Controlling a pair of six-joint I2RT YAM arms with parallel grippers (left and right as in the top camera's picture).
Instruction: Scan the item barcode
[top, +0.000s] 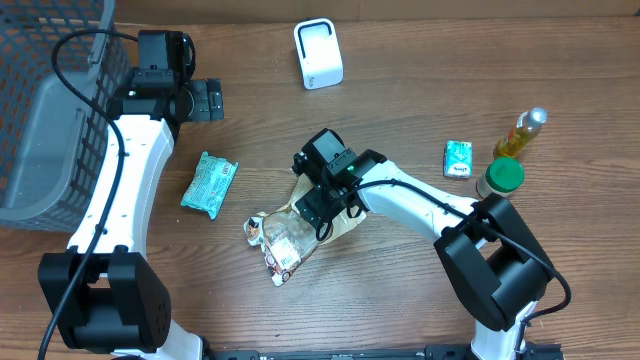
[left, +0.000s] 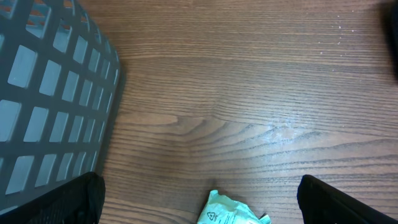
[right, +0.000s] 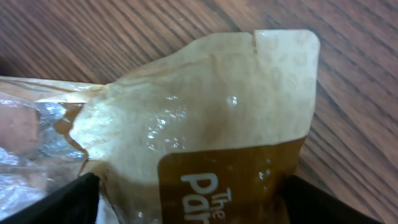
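Brown pouch (right: 205, 124) is straddled by right gripper (top: 318, 208), spread wide, nothing clamped; left gripper (top: 207, 100) spread, empty. Far scanner (top: 318, 53) unreached; scan pending.

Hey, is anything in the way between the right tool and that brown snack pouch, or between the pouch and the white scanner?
Nothing visible. The right tool hangs open directly over the brown pouch, and only bare table lies between the pouch and the white scanner.

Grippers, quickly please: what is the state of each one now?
Left gripper: open, holding nothing.
Right gripper: open over the pouch, not gripping it.
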